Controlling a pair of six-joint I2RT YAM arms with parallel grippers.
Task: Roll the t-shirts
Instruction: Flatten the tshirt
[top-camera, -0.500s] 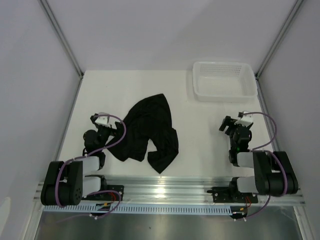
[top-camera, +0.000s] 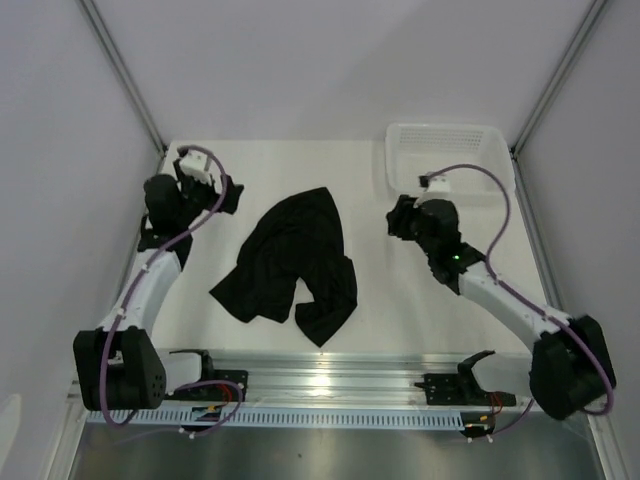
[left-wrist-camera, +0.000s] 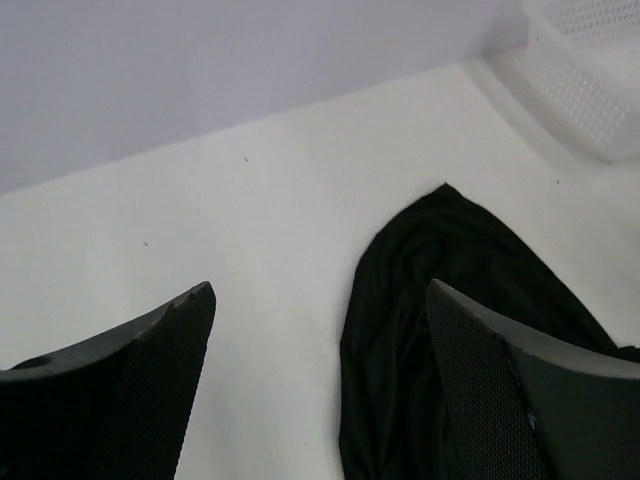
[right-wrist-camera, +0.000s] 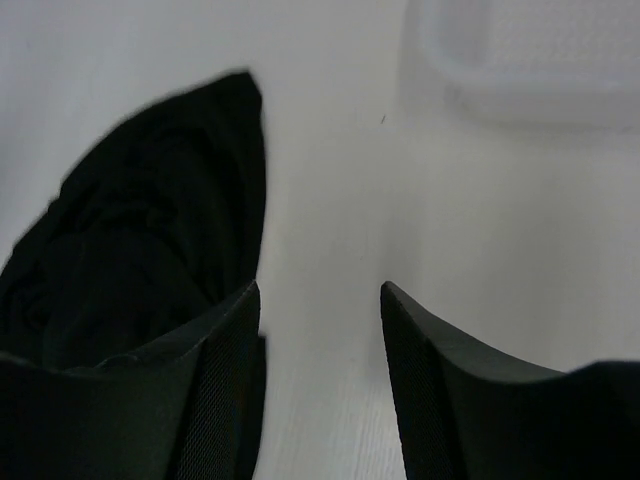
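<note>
- At the middle of the white surface (top-camera: 400, 300) lies the black t-shirt (top-camera: 295, 262), crumpled into a long heap. It runs from a pointed tip at 12 o'clock to bunched folds at 6 o'clock. No part of it is flat or rolled yet.
- The white mesh basket (top-camera: 480, 190) stands at 2 o'clock from the shirt, well apart from it.
- The left gripper (top-camera: 222, 195) hovers at 10 o'clock from the shirt with its jaws wide and nothing in them. In its wrist view the shirt's far tip lies ahead, nearer the right finger than the left.
- The right gripper (top-camera: 398, 222) hovers between 2 and 3 o'clock from the shirt, jaws partly apart and empty. In its wrist view the fabric edge lies just beside one finger, with bare surface in the gap.
- The step in hand looks like reaching in to spread the shirt flat, since a tidy roll needs a flat start.
- To do it well, each gripper should come down on an outer edge, not the thick middle, and pinch a single layer.
- They should then draw apart toward 9 and 3 o'clock, keeping low so the cloth slides flat.
- Neck and hem cannot be told apart in this heap, so lifting a corner first may show which way it lies.
- Catching several layers at once would probably drag the whole bundle instead of opening it.
</note>
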